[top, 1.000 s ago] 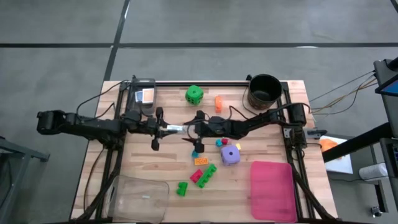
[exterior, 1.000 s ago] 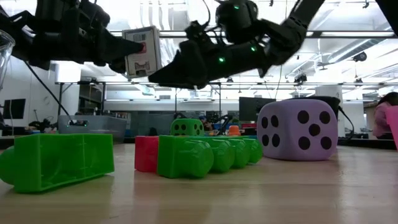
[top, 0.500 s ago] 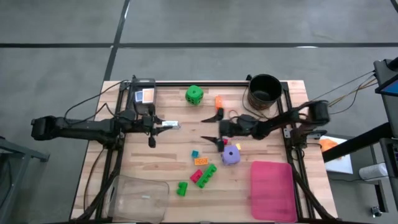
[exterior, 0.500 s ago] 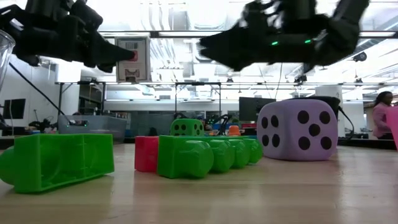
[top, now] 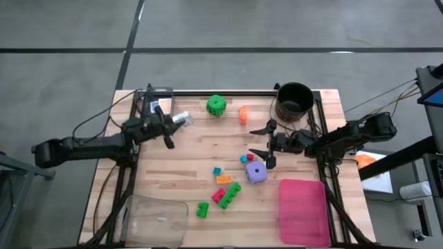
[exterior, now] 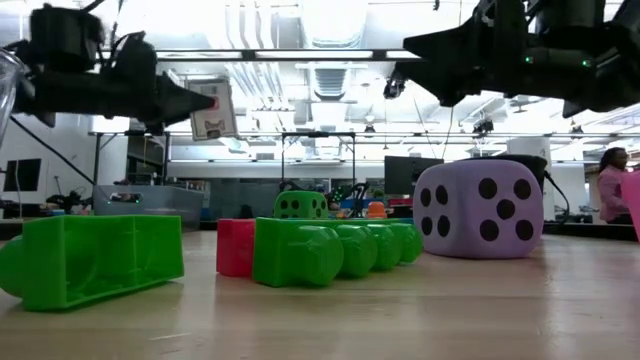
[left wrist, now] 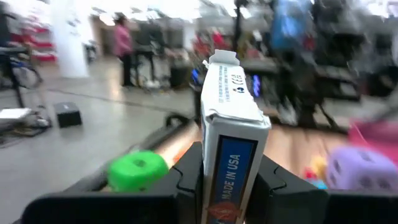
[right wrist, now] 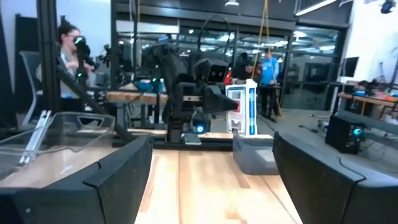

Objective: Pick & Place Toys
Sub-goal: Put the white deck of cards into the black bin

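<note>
High view: your left gripper [top: 174, 123] is clamped on a small card pack [top: 181, 118], carried clear of the worktop [top: 194, 166] near its far left corner. Your right gripper [top: 266, 140] hangs with its fingers spread apart and nothing between them. Just below and beside it lie the purple die [top: 256, 172] and a few small bricks; the green die [top: 216, 105] sits beyond it, toward the far edge, and the black bucket [top: 294, 100] stands just past its wrist.

Low view: the pack [exterior: 212, 110] is aloft at the tip of the left gripper [exterior: 195, 103], well above the green brick [exterior: 95, 258] and the red-and-green brick row [exterior: 320, 250]. The purple die [exterior: 478, 208] rests flat, beneath the right gripper.

Left wrist view: the pack [left wrist: 227, 130] stands upright between both fingers [left wrist: 189, 180], gripped on its broad faces at the lower end. Judge it light, a thin carton that would dent under hard squeeze, with glossy faces likely to slip.

Right wrist view: the wide fingers [right wrist: 118, 177] frame bare worktop; the left gripper and pack [right wrist: 244, 109] show well ahead.
</note>
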Action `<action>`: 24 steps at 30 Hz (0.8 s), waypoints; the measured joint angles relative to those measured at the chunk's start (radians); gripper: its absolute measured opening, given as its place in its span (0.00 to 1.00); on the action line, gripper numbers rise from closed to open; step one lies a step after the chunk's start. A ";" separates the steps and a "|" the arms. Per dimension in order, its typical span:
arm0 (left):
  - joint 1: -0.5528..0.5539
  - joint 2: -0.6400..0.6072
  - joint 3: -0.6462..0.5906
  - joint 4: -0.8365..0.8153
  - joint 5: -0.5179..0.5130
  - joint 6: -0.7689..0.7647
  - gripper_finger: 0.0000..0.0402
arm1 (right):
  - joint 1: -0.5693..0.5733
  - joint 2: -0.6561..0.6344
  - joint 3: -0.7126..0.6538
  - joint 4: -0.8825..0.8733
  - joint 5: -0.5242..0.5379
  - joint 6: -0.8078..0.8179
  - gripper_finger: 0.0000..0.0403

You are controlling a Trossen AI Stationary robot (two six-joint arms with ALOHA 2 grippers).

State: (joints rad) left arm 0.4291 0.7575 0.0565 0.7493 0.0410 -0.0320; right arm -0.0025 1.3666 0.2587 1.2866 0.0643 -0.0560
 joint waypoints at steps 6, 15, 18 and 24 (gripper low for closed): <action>0.174 0.013 -0.045 0.055 -0.076 -0.047 0.15 | 0.000 0.024 0.011 0.009 0.007 0.000 0.82; 0.379 0.020 -0.044 -0.047 -0.116 -0.094 0.15 | 0.000 0.089 0.060 0.007 0.007 0.000 0.82; 0.399 0.036 -0.044 -0.083 -0.179 -0.100 0.15 | 0.000 0.109 0.072 0.007 0.007 0.000 0.82; 0.399 0.076 -0.045 -0.100 -0.316 -0.104 0.15 | 0.000 0.128 0.080 0.006 0.007 0.000 0.82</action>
State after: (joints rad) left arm 0.8284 0.8332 0.0120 0.6495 -0.2749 -0.1356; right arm -0.0021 1.4948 0.3389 1.2930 0.0711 -0.0563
